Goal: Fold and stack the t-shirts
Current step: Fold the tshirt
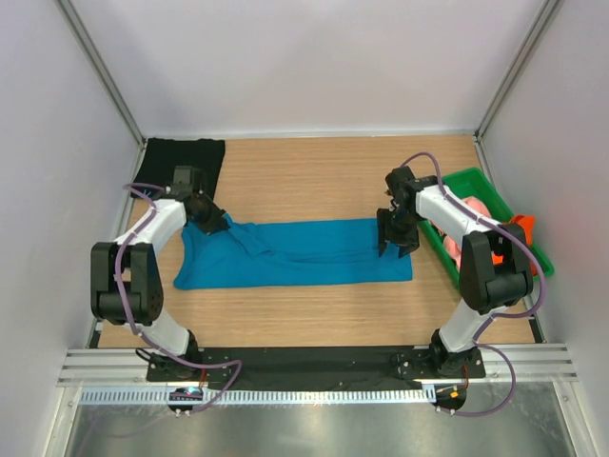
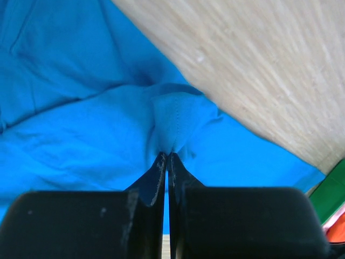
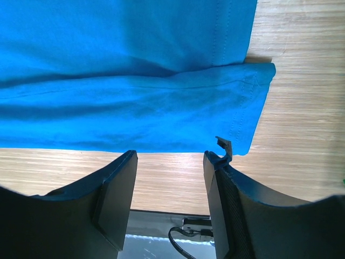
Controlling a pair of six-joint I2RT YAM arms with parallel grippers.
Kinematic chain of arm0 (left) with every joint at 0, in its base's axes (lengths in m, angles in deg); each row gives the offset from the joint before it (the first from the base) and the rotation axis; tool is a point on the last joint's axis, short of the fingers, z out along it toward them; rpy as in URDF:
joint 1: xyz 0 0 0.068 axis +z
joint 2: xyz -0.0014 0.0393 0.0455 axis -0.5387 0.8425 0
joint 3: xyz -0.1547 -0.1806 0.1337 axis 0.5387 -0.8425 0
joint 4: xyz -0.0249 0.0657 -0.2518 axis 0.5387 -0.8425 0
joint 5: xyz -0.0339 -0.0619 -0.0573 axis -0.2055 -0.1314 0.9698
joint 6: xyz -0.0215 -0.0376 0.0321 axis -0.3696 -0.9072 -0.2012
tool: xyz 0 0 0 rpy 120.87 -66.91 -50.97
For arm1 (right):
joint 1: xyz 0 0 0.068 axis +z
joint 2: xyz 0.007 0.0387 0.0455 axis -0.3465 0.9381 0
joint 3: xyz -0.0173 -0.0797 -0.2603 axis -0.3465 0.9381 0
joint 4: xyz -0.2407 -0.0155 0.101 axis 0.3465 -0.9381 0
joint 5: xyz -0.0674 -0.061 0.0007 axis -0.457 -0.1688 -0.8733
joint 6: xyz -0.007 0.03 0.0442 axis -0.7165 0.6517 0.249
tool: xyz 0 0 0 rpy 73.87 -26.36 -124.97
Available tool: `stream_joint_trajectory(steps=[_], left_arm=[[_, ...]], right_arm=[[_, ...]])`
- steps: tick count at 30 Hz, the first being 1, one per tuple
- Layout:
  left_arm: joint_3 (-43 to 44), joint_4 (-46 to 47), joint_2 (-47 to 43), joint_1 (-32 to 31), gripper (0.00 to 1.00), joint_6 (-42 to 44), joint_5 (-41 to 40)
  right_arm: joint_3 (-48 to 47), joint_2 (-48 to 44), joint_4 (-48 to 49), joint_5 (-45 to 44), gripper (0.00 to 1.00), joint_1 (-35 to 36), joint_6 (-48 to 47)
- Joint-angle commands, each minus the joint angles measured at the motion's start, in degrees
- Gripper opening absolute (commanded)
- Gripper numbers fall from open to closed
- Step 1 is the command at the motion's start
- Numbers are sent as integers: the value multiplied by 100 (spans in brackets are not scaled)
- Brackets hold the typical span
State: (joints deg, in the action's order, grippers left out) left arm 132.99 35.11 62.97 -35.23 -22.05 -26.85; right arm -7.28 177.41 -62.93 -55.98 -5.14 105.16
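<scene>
The teal-blue t-shirt [image 1: 295, 252] lies folded lengthwise as a long band across the middle of the table. My left gripper [image 1: 211, 225] is shut on a pinch of its cloth at the far left corner; in the left wrist view the fingertips [image 2: 167, 157] close on a raised fold of the shirt [image 2: 81, 124]. My right gripper [image 1: 395, 243] hovers open over the shirt's right end; in the right wrist view its gripper [image 3: 172, 156] holds nothing, and the shirt's hem [image 3: 135, 81] lies just beyond the tips. A black t-shirt [image 1: 181, 157] lies at the far left corner.
A green plastic tray [image 1: 473, 178] stands at the right edge, holding a pink t-shirt [image 1: 455, 249] and an orange one [image 1: 521, 228]. Its corner shows in the left wrist view [image 2: 334, 189]. White walls enclose the table on three sides.
</scene>
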Motion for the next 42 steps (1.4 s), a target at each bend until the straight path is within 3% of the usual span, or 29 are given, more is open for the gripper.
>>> stream_joint_trajectory(steps=[1,6,13,18,21,22,24,27,30,36,42], left_arm=[[-290,-153,-270,-62,0,137,-63],[-668,-171,-490,-71,0,137,-72],[-1002,-373,-876,-79,0,207,-344],[-1090,-531,-903,-71,3,339,-441],[-1029,-593,-1008,-71,11,444,-379],[-1029,-602,-1061,-71,16,514,-406],[-977,-742,-1192,-71,22,637,-502],[-897,-944,-1439,-44,43,840,-669],[-845,-962,-1685,35,49,963,-617],[-686,-480,-1651,237,49,1068,-206],[-466,-102,-528,395,43,1165,525]], right_arm=[[4,-213,110,110,59,-11,-12],[74,-284,119,111,63,-19,-21],[13,-293,189,207,59,51,-12],[-276,-258,672,1213,56,568,276],[-295,-222,1847,2042,56,919,891],[-234,-153,2660,2262,56,1034,1502],[-233,40,3385,2430,54,1349,2086],[-391,348,4275,2203,53,1711,2782],[-549,709,4829,1887,53,2089,3300],[-822,1577,5437,1509,55,2687,4294],[-1113,1878,5586,1052,51,3188,4514]])
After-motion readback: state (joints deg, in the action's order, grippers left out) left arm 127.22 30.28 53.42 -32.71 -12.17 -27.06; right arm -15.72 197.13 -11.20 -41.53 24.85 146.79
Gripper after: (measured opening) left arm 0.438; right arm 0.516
